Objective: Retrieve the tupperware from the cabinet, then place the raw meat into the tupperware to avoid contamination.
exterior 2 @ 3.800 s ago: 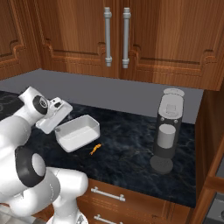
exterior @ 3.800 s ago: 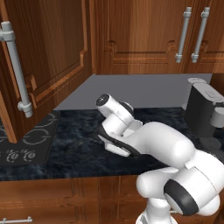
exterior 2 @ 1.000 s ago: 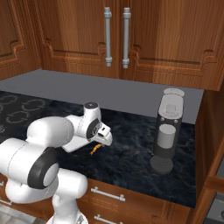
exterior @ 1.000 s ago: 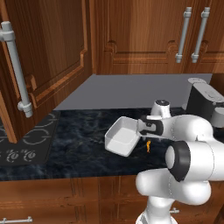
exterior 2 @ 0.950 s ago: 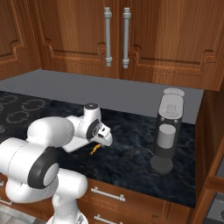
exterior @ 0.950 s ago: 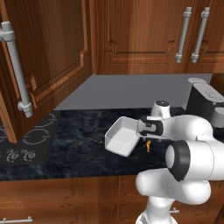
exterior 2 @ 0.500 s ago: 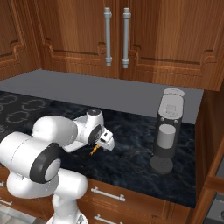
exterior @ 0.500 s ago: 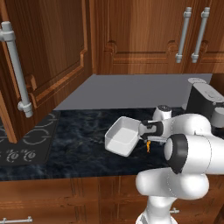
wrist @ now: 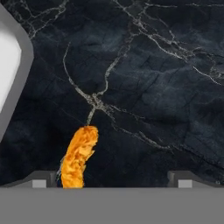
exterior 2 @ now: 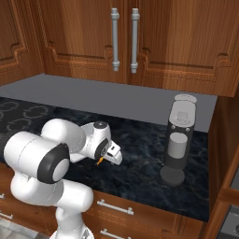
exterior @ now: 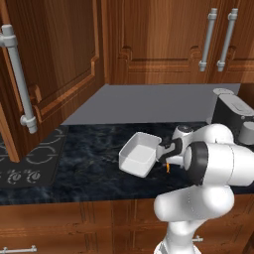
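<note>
Gripper, jaws spread wide, hovers over the raw meat, which lies off-centre near one fingertip; closing here risks nudging it aside, away from the tupperware.

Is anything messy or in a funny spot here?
Yes: the tiny orange-tan raw meat sliver lies bare on the black marble counter, beside the white plastic tub, not in it.

Glossy white arm of rounded, bulbous segments, with dark grey bands at its joints.
</note>
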